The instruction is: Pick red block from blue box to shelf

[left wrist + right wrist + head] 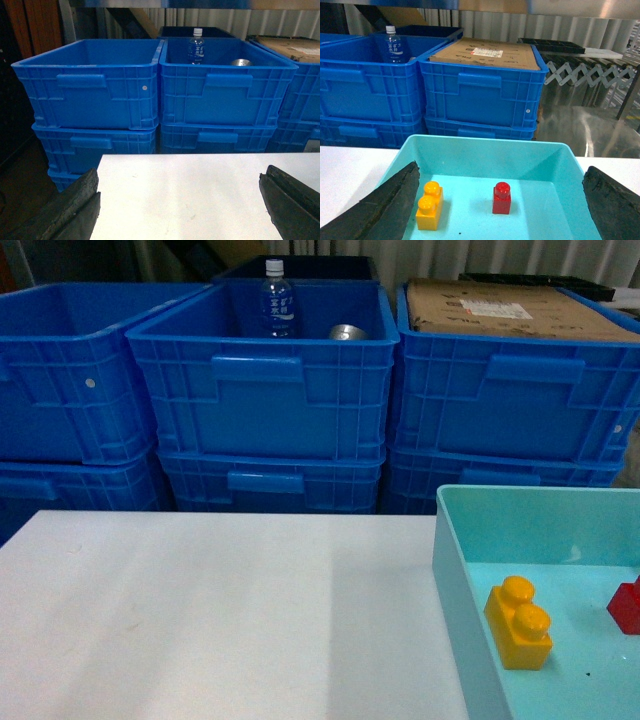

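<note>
The red block [501, 198] stands upright on the floor of the blue box [485, 141], a pale turquoise tray; in the head view the red block [627, 607] is cut off by the right edge inside the blue box [448, 540]. My right gripper [501, 169] is open and level, well above the table and short of the block, its dark fingers [385, 205] wide apart and touching nothing. Over bare white table my left gripper [180, 172] is open and empty. A shiny steel beam of the shelf [570, 7] crosses the top of the right wrist view. Neither gripper shows in the head view.
A yellow two-stud brick [429, 205] lies left of the red block in the tray. Behind the white table [220, 620] stand stacked dark blue crates [262, 390] holding a water bottle [277, 300], a metal can [347, 333] and a cardboard box [510, 308].
</note>
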